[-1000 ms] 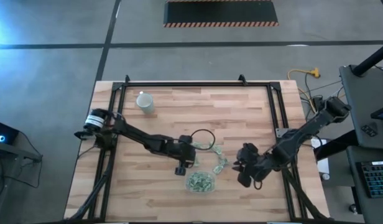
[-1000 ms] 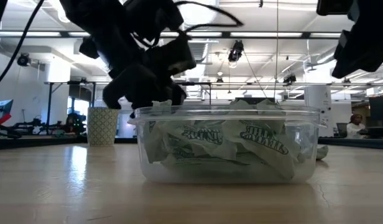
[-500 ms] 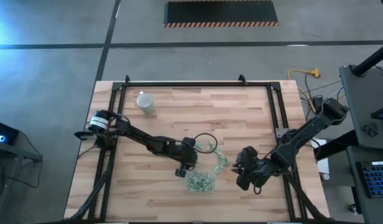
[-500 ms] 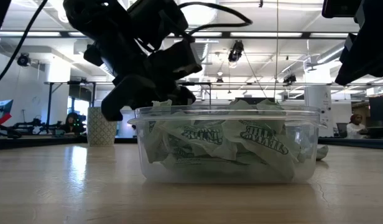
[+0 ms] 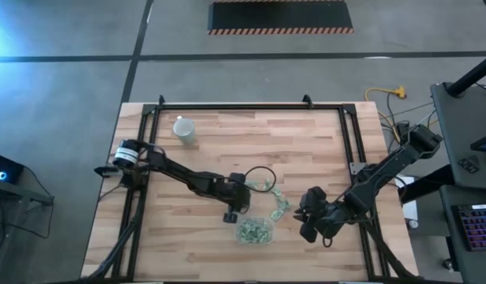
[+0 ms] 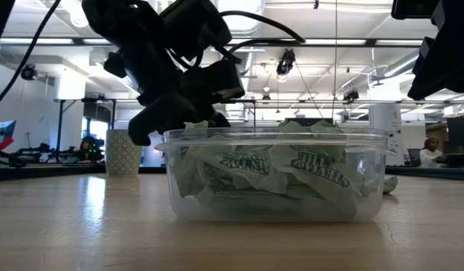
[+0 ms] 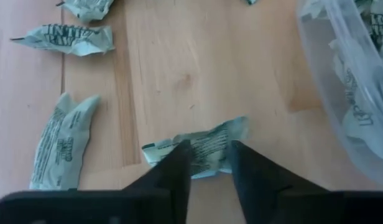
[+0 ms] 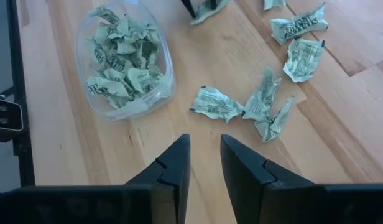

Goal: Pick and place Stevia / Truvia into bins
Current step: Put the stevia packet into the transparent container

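The left gripper (image 7: 207, 163) is closing on a Truvia sachet (image 7: 198, 147) on the worktop (image 7: 179, 68), just behind the nearly full bin (image 8: 124, 59), ready to lift it. The right gripper (image 8: 204, 163) waits unclenched, empty, right of loose sachets (image 8: 260, 99).

Since a second ago my left gripper (image 5: 241, 202) has dropped slightly; in the low view it sits a little lower behind the bin's rim. A sachet (image 7: 198, 147) lies between its fingers. My right gripper (image 5: 309, 214) has drifted a touch nearer me.
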